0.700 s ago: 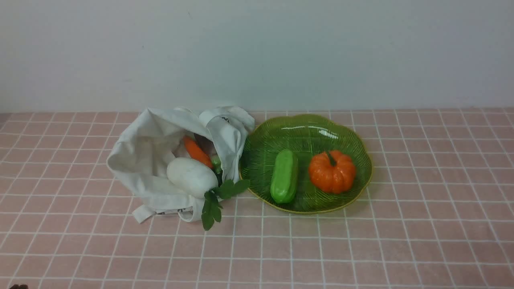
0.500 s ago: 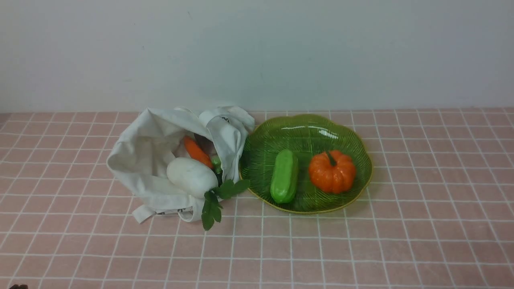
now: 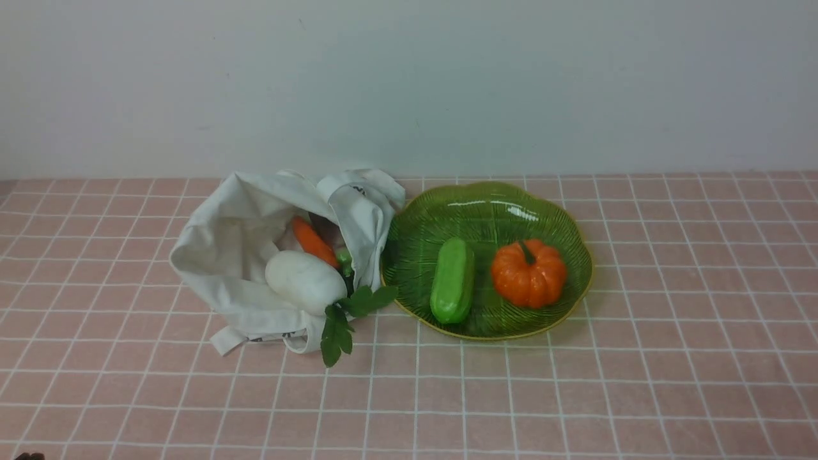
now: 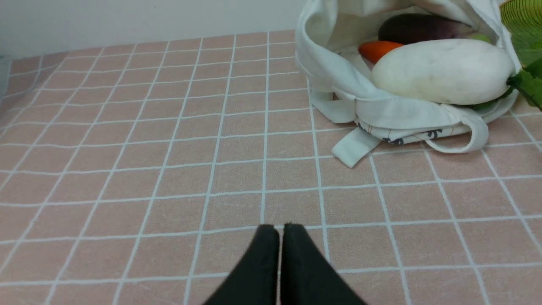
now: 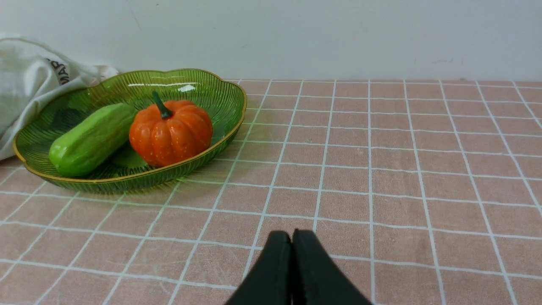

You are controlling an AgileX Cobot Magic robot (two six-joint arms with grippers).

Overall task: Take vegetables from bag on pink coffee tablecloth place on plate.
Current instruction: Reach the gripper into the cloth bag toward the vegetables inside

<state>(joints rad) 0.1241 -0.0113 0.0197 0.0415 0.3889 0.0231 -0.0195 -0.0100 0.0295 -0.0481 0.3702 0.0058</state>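
Both your left gripper point(image 4: 281, 231) and right gripper point(image 5: 293, 237) wait closed and empty; the radish point(image 3: 305, 281) lies at the bag's point(image 3: 208, 246) open mouth (leaves out), probably for easy grasping.

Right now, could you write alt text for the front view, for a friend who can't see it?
An off-white cloth bag holding a white radish and an orange carrot lies open beside a green plate with a cucumber and a pumpkin on it. Both rest on a pink tablecloth with white grid lines.
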